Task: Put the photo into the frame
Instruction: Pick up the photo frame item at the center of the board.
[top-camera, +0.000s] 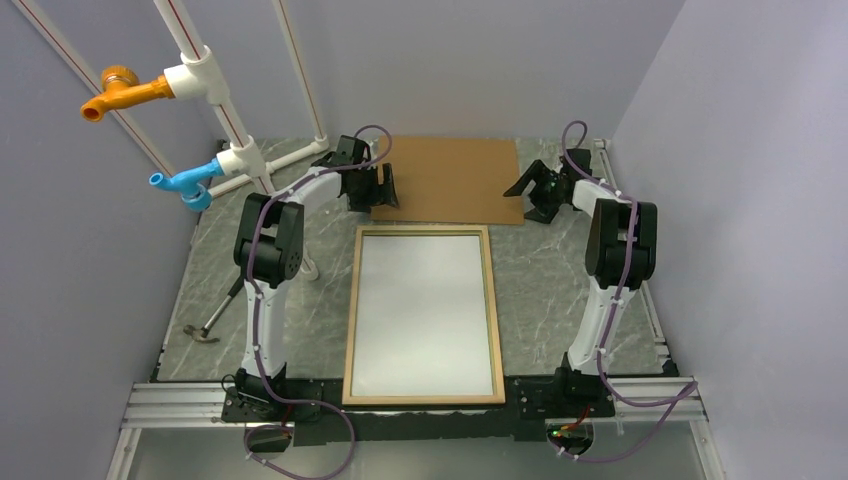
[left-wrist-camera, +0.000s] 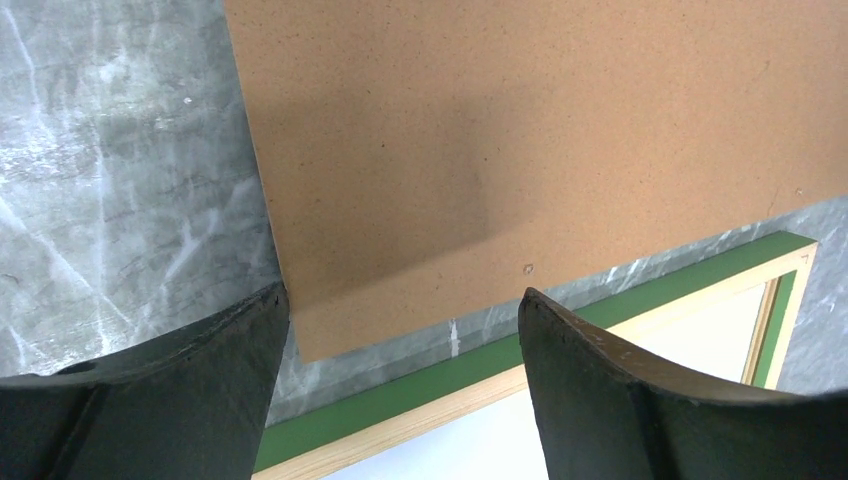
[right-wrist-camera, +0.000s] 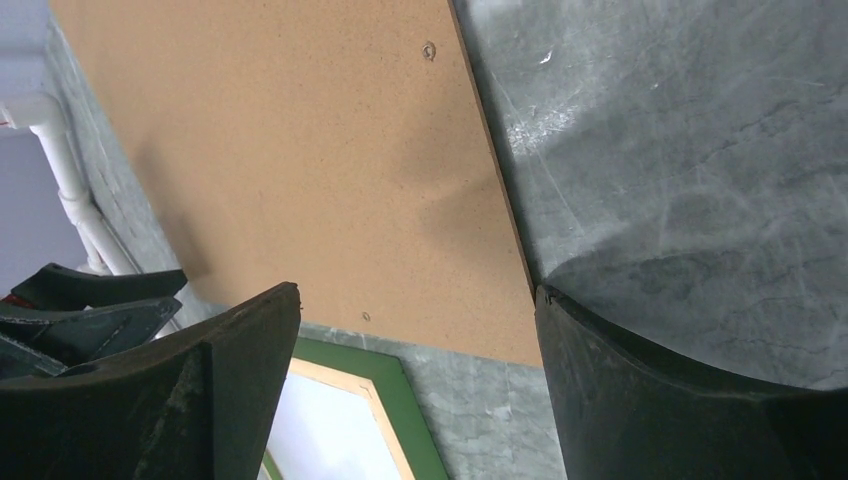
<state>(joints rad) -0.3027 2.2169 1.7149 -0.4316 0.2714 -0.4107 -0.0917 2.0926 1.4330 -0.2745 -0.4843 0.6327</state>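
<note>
The frame lies flat in the middle of the table, pale wood face up, with a green outer edge in the wrist views. Plain white fills its inside, which looks like the photo lying white back up; no printed side shows. My left gripper is open and empty over the near left corner of the brown backing board. My right gripper is open and empty at the board's near right corner.
The backing board lies flat behind the frame, a narrow strip of table between them. White pipes with an orange tap and a blue tap stand at the back left. A hammer lies at the left. Walls close in on both sides.
</note>
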